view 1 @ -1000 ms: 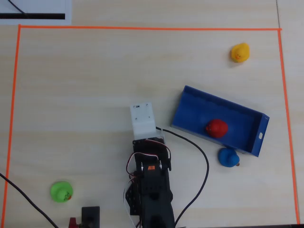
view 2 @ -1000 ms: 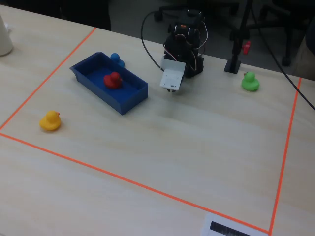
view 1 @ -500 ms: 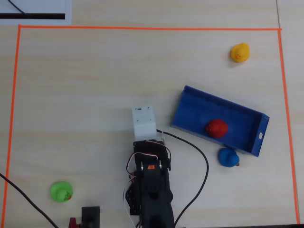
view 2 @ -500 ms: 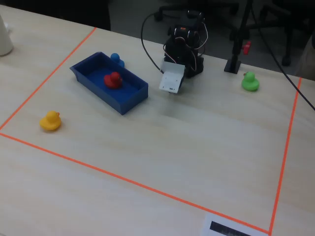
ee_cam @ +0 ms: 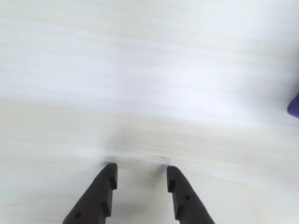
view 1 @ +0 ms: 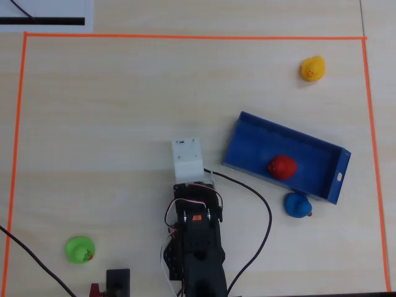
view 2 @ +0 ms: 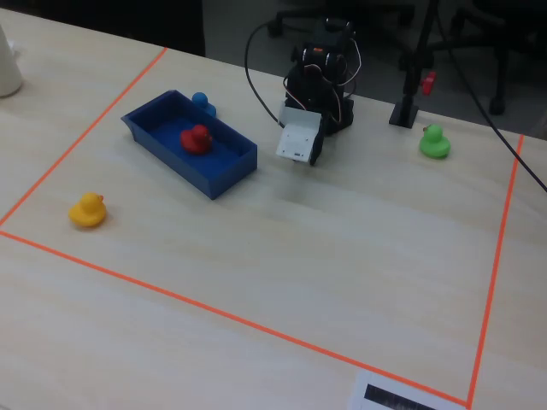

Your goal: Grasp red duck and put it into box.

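Observation:
The red duck (view 1: 283,166) sits inside the blue box (view 1: 257,141), about the middle of its length; the fixed view shows the duck (view 2: 197,138) upright on the floor of the box (view 2: 229,167). My gripper (ee_cam: 140,168) hovers low over bare table to the left of the box, as the overhead view shows it. It is open and nothing is between its black fingers (ee_cam: 105,186). From above, the white wrist housing (view 1: 187,159) hides the fingers. A blue sliver of the box (ee_cam: 294,105) shows at the right edge of the wrist view.
A blue duck (view 1: 297,205) rests just outside the box's near wall. A yellow duck (view 1: 312,68) sits at the far right and a green duck (view 1: 80,249) at the near left. Orange tape (view 1: 185,36) frames the area. A black cable (view 1: 266,216) loops beside the arm's base.
The gripper has drawn back slightly toward the arm's base and tilted a little; the red duck stays still in the box.

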